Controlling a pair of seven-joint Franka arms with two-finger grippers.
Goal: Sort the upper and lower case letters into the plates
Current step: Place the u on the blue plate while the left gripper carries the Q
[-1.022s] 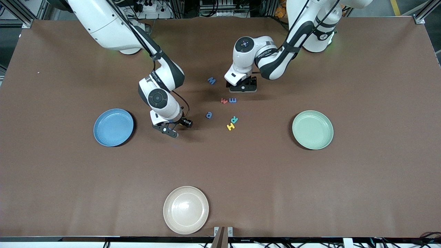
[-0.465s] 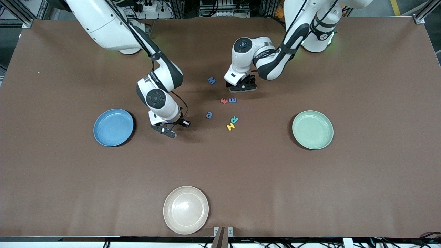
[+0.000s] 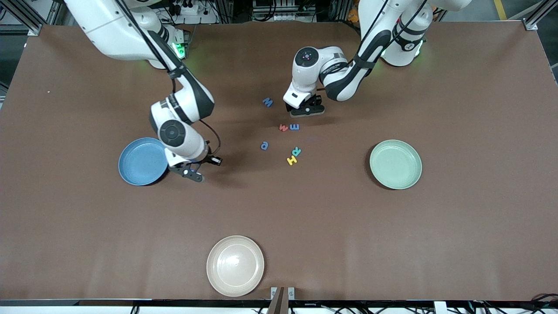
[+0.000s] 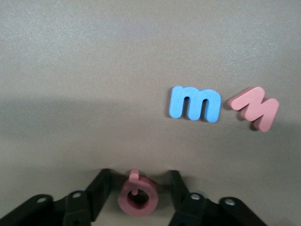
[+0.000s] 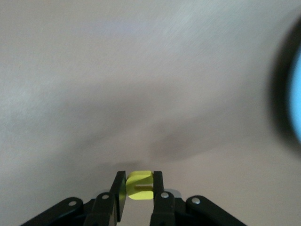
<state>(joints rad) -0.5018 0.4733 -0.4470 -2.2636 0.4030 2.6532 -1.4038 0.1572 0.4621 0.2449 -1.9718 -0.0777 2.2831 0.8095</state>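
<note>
Starting nearest the camera, a cream-white round plate (image 3: 235,266) sits empty and isn't part of the sort anyway. Next up, the two plates that matter are well apart at either end: the glossy blue round plate (image 3: 140,162) toward the right arm's end and the pale mint green round plate (image 3: 396,164) toward the left arm's end. Both look bare, so I'd say nothing is sorted yet.

The right gripper (image 3: 190,171) is just beside the blue plate's rim, low over the brown tabletop (image 3: 305,218), pressed together on a small yellow foam letter (image 5: 139,185); can't read which one it is.

In the middle lie the yellow H (image 3: 291,160) touching the teal R (image 3: 296,151), then the little blue a (image 3: 264,145), then the red w (image 3: 283,127) right beside the blue m (image 3: 294,127), and farthest off another blue letter (image 3: 267,102).

The left gripper (image 3: 307,111) is down at the tabletop just beside that pair, fingers either side of a red ring-shaped foam letter (image 4: 137,197), probably the Q. They look close to it, but I can't tell if they've pinched it.

So two letters are in hand or nearly, six are loose, and every drop-off remains.
</note>
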